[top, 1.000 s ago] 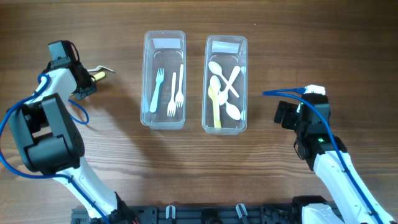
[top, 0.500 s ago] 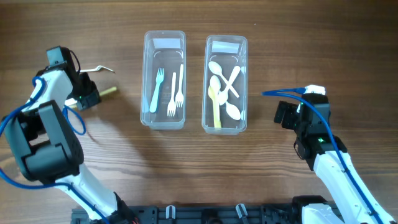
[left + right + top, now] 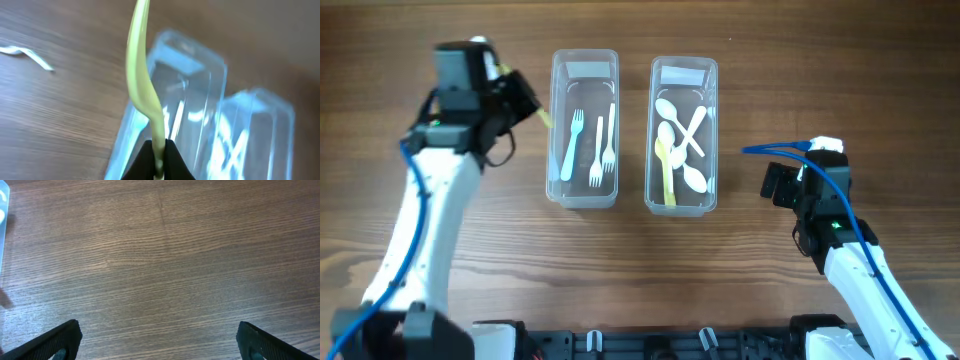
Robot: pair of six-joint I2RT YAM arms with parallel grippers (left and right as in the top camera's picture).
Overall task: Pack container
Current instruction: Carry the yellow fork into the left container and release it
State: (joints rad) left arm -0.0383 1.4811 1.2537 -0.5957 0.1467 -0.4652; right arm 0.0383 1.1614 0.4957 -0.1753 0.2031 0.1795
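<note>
Left gripper (image 3: 159, 151) is pinched tight on the stem of a yellow-green plastic utensil (image 3: 142, 85), carrying it beside the fork container (image 3: 584, 62), probably to drop it in lengthwise, while the right gripper (image 3: 159, 339) hangs wide open, holding nothing, over the table (image 3: 165, 255).

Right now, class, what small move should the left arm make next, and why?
Probably shift the left end effector slightly sideways, until the yellow-green utensil is over the fork container. It is shut on the utensil, which hangs just outside that container's left wall, over the table; releasing here would likely miss. Whether it is a fork is not visible.
</note>
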